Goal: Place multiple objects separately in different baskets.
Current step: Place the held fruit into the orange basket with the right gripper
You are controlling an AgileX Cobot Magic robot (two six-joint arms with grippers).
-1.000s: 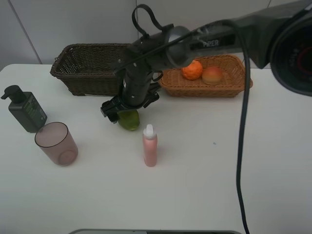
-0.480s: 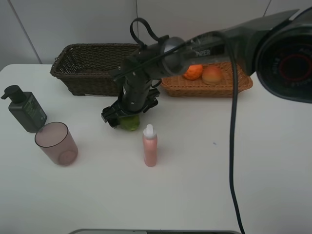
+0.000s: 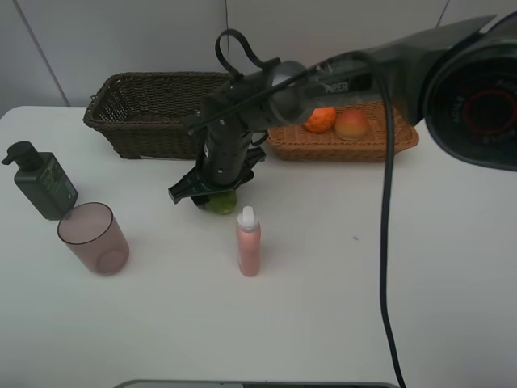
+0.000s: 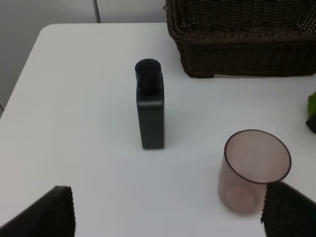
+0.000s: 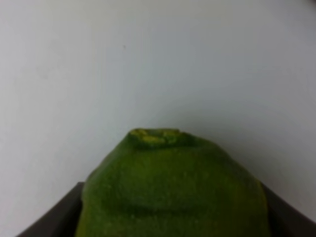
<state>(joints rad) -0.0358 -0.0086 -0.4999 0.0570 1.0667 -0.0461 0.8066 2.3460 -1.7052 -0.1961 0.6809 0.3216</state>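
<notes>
Right arm (image 3: 339,73): dark, reaching in from the far right and across the middle, wrist turned downward.
Right claw (image 3: 207,196): low over the bench (image 3: 404,283), fingers (image 5: 47,215) set against both sides of the green round fruit (image 5: 173,187).
Left claw (image 4: 168,217): spread wide, dark fingertips (image 4: 49,212) well apart, holding nothing.

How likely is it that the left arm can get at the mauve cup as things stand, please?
Probably yes: the left tool is open and facing the mauve cup, which stands upright with bare table between them; the pump bottle stands apart.
</notes>
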